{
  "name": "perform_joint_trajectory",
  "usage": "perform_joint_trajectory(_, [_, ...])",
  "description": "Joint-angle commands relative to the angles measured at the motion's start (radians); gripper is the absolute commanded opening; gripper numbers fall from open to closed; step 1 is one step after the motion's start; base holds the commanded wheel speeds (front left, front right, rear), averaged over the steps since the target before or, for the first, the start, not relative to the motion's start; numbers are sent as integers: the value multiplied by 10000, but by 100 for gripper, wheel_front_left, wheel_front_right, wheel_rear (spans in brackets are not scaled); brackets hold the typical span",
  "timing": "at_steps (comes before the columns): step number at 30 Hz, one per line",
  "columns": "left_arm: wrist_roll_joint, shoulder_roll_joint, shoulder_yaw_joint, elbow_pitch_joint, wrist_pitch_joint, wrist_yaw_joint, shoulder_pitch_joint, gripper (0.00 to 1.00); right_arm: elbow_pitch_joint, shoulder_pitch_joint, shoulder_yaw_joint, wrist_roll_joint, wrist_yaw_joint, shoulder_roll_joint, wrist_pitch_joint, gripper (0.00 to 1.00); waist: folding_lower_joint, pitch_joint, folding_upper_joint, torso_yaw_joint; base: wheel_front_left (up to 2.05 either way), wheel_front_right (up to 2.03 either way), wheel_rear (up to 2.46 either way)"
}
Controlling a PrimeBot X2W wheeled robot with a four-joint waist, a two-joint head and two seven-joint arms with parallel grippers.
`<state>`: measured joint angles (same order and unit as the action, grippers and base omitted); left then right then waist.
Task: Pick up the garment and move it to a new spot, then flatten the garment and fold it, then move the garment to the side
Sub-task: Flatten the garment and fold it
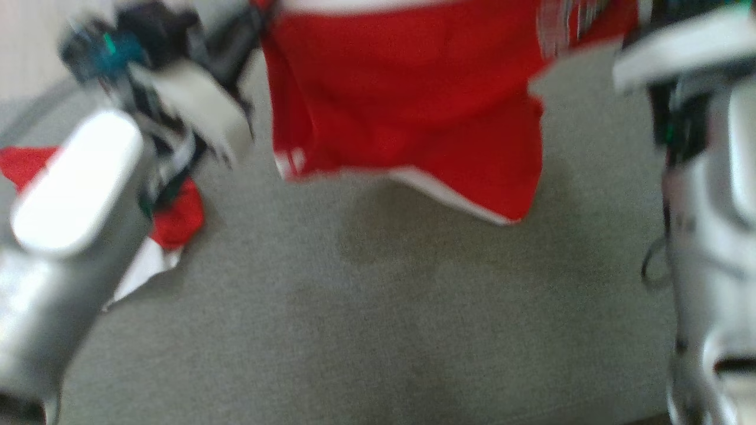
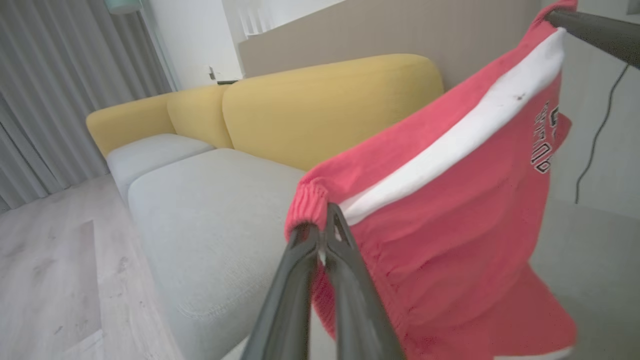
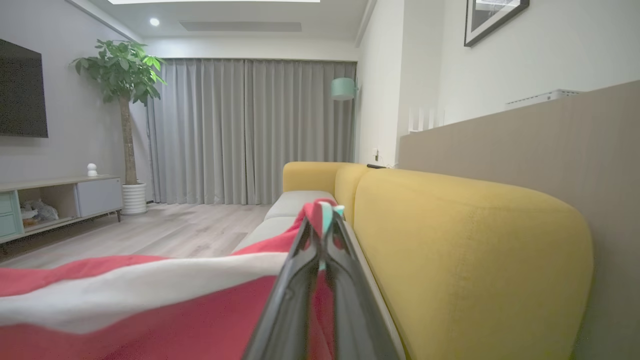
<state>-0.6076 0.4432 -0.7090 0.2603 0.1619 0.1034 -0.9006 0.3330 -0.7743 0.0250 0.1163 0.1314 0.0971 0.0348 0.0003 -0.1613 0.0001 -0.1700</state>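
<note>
Red garment (image 1: 407, 100) hanging stretched at twelve o'clock above grey sofa seat (image 1: 378, 319), left gripper (image 2: 324, 234) pinching one waistband corner, right gripper (image 3: 322, 220) pinching the leg hem, another red cloth (image 1: 177, 221) at nine o'clock

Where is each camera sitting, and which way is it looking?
Head view: on the robot's head, looking down at the grey sofa seat and the hanging red garment; the left forearm and right arm show at the sides.
Left wrist view: on the left wrist, looking along the left pincer, shut on the garment, towards the yellow sofa back.
Right wrist view: on the right wrist, looking along the right pincer, shut on the garment, towards the curtains.
Shared: both wrist views show the garment and the yellow sofa back.
</note>
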Motion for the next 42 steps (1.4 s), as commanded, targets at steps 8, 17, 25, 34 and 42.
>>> perform_joint_trajectory(8, [693,-639,658,2488,-2006,191,-3938,0,3150,-4405,-237,-490,-7,-91,1966,0,-3,-1510,-1,-230,0,0,0])
perform_joint_trajectory(17, [525,-1486,-222,3977,-3594,263,-3841,0,4733,-4092,-218,-941,-7,-91,2262,0,-3,-1695,-1,-316,0,0,0])
perform_joint_trajectory(25, [-349,-1438,-2338,3752,-4048,270,-1321,0,6620,-1936,818,-376,-7,548,2232,0,-3,-1277,-1,-275,0,0,0])
perform_joint_trajectory(34, [-441,-1613,-3628,2844,-4171,-31,1254,0,7139,-84,2010,1167,-7,1688,1376,0,-3,-111,-1,-249,0,0,0])
perform_joint_trajectory(42, [-320,-1983,-3983,2235,-4213,-681,2712,0,6613,1211,2008,1720,-7,2322,853,0,-3,907,-1,-411,0,0,0])
